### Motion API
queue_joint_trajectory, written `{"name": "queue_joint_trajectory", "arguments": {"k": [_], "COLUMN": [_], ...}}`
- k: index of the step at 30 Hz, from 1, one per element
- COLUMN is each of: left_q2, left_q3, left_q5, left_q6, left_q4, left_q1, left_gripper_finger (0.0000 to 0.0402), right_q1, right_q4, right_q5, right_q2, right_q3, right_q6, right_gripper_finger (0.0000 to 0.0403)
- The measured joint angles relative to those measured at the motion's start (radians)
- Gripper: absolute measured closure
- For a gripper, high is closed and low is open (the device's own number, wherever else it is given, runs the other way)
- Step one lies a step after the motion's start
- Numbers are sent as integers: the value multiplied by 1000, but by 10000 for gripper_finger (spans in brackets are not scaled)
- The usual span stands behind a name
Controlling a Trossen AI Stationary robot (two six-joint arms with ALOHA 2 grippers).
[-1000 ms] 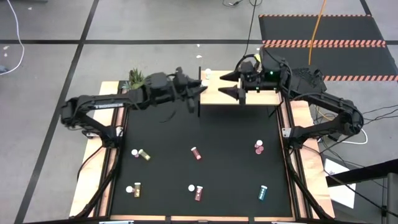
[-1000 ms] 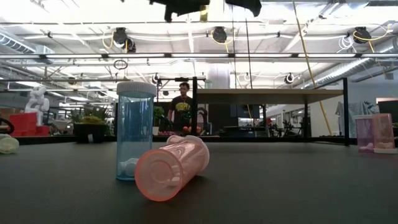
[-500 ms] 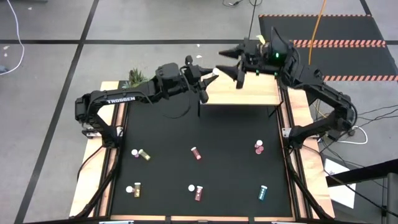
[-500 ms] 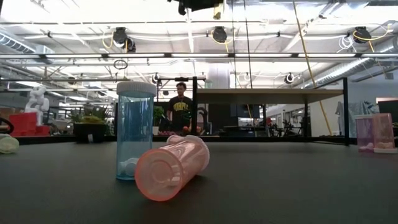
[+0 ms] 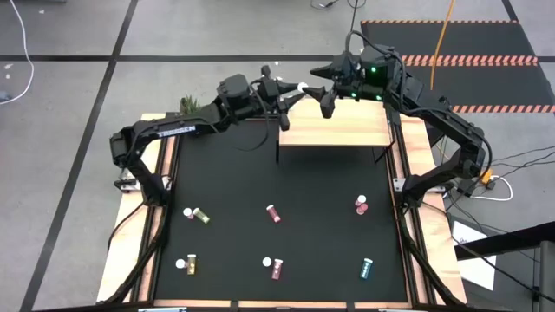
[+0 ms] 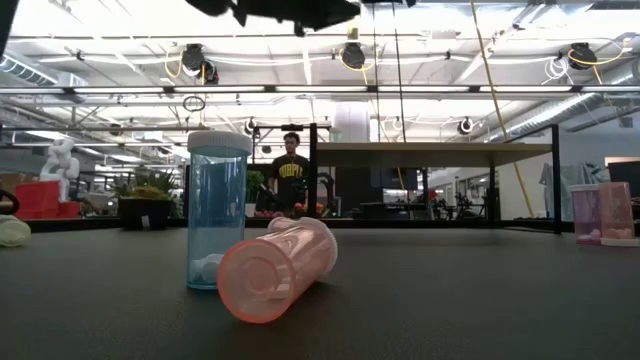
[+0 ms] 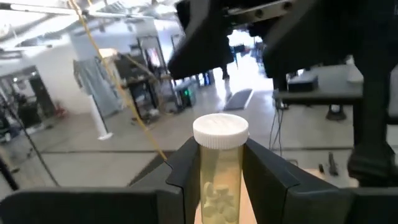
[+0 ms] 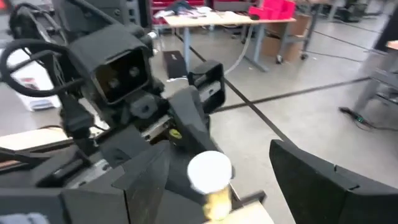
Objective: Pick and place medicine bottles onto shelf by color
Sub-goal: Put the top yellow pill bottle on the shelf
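Observation:
My left gripper [image 5: 293,90] is shut on a yellow-gold medicine bottle [image 7: 220,174] with a white cap [image 5: 303,86], held in the air by the far left corner of the pale wood shelf [image 5: 347,130]. My right gripper [image 5: 323,89] faces it from the right, open, its fingers [image 8: 314,180] standing on either side of the bottle's cap [image 8: 209,170]; whether they touch it I cannot tell. Several more bottles lie on the black table, among them a dark red one [image 5: 274,213], a pink one [image 5: 362,204] and a teal one [image 5: 367,268]. My left gripper pinches the bottle's yellow body [image 7: 217,186] just below the cap between its two fingers [image 7: 264,180]. The fingers come about level from the table's left. The bottle stands upright, cap up, lifted clear of the shelf and table.
A small green plant [image 5: 189,107] stands at the table's far left corner. In the low view a teal bottle [image 6: 218,210] stands upright with a pink one [image 6: 277,268] lying against it, and another pink one [image 6: 602,213] stands at the right. Wooden rails [image 5: 414,217] border the table.
My left gripper has carried the yellow bottle toward the table's far edge and to the right, rolling a little, the bottle staying in its hold. My right gripper has risen from over the shelf toward the far edge and tipped up nearer to level, still open.

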Motion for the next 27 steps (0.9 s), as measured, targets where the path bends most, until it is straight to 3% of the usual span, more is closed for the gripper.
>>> {"name": "queue_joint_trajectory", "arguments": {"k": [3, 7, 21, 27], "left_q2": [43, 105, 411, 460], "left_q3": [4, 66, 423, 464], "left_q5": [53, 99, 222, 255], "left_q6": [-59, -70, -72, -86], "left_q4": [72, 41, -77, -96], "left_q1": [17, 32, 101, 135], "left_gripper_finger": [293, 293, 293, 293], "right_q1": [0, -1, -2, -5], "right_q4": [-2, -21, -73, -62], "right_q5": [49, 91, 181, 218], "right_q2": [-26, -52, -91, -113], "right_q3": [-8, -24, -84, -85], "right_q6": [13, 17, 72, 59], "right_gripper_finger": [132, 132, 132, 132]}}
